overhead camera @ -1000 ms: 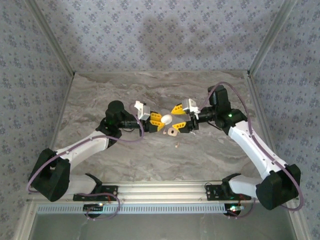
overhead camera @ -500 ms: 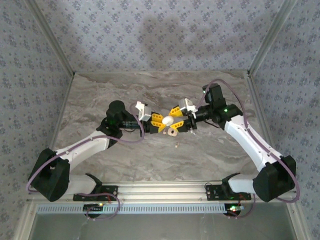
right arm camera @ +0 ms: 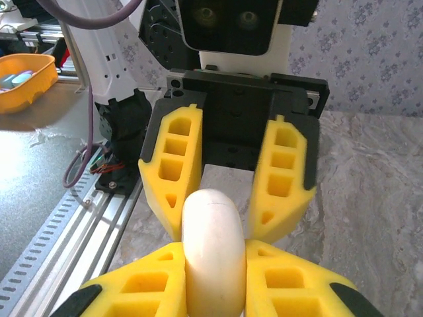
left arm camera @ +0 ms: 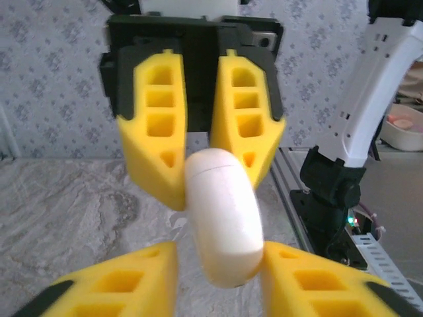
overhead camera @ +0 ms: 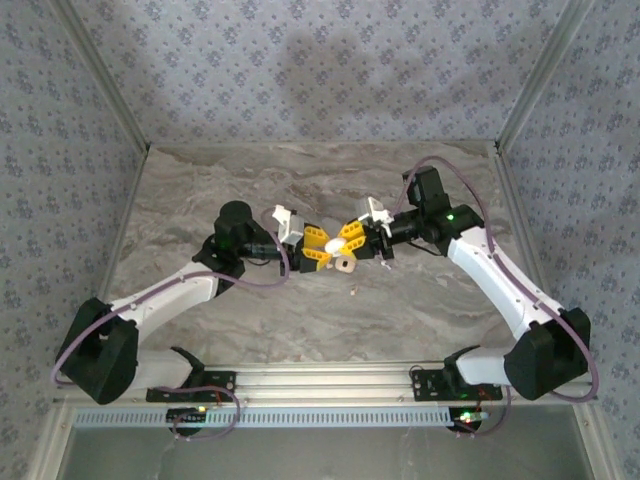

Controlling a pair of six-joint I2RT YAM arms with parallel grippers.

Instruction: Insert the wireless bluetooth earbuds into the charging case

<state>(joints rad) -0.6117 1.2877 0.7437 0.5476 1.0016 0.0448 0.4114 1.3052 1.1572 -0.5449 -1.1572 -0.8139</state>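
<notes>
The left arm (overhead camera: 170, 290) and right arm (overhead camera: 500, 285) reach inward and meet tip to tip over the desk (overhead camera: 200, 200). The right jaws grip the white case (overhead camera: 331, 241); the left jaws stand parted around it. A beige piece with a dark hole lies just nearside of the jaws, with one earbud (overhead camera: 352, 292) close by.

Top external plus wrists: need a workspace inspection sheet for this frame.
Surface: grey marbled table.
Job's things: charging case in the air, held in the right end effector; one pale speck on the table, nearside, apart from it, likely an earbud.
Clutter: beige piece with a dark hole on the table, just nearside of the end effectors.
End effectors: right end effector shut on the white charging case; left end effector open around the same object.
Cables: purple cables looped along both arms.
Surroundings: patterned walls; orange tray beyond the rail.
</notes>
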